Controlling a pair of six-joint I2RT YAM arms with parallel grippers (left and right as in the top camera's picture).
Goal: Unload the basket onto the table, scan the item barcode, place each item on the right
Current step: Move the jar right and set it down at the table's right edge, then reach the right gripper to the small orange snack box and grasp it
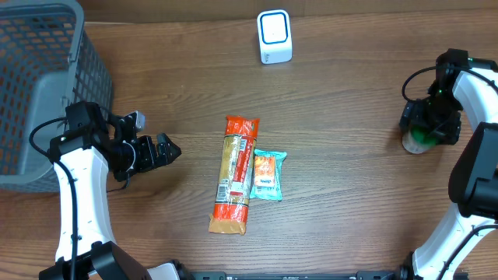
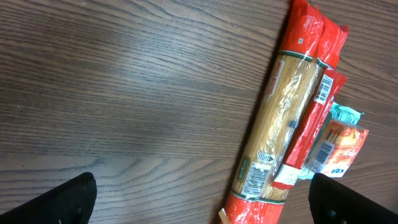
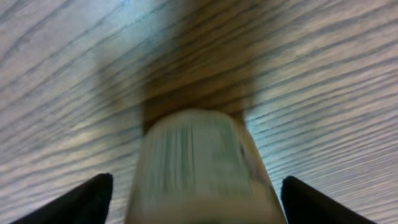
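A small round container (image 1: 417,141) with a green part stands at the right of the table. It fills the right wrist view as a blurred pale cylinder (image 3: 199,165) with a striped label. My right gripper (image 1: 426,128) straddles it, open, with a gap between each black finger (image 3: 87,199) and its sides. The white barcode scanner (image 1: 274,36) with its blue-lit window sits at the back centre. My left gripper (image 1: 167,149) is open and holds nothing, pointing at a long red and yellow pasta packet (image 1: 236,175), which has barcodes showing (image 2: 283,112).
A small teal and orange packet (image 1: 266,176) lies against the right side of the pasta packet. A grey mesh basket (image 1: 47,85) fills the back left corner, just behind the left arm. Bare wooden tabletop (image 1: 350,117) lies between the packets and the right arm.
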